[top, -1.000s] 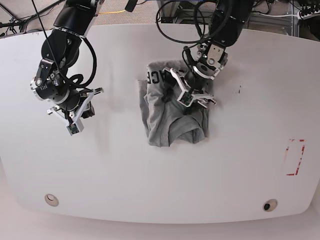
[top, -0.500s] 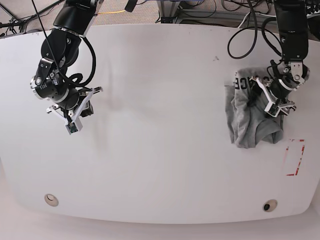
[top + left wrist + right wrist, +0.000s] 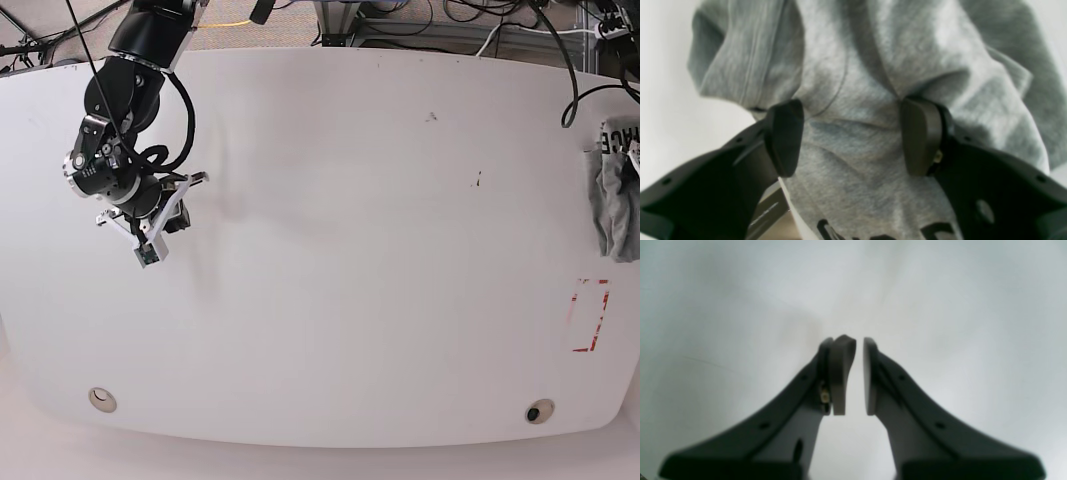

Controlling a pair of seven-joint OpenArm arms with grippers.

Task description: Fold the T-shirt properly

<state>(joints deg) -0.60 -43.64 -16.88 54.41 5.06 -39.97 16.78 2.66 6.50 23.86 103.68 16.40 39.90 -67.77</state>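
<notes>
Grey cotton T-shirt (image 3: 873, 110), folded into a bundle, bunched between and beyond the spread left jaws (image 3: 853, 136), pads pressing into cloth, at the right edge of the white bench (image 3: 330, 250). Right jaws (image 3: 855, 376) nearly pressed together, empty, well apart. Likely final step: dragging the bundle aside. Next: lifting clear without disturbing folds.

white table (image 3: 320, 300), t-shirt (image 3: 615, 205) at edge
</notes>
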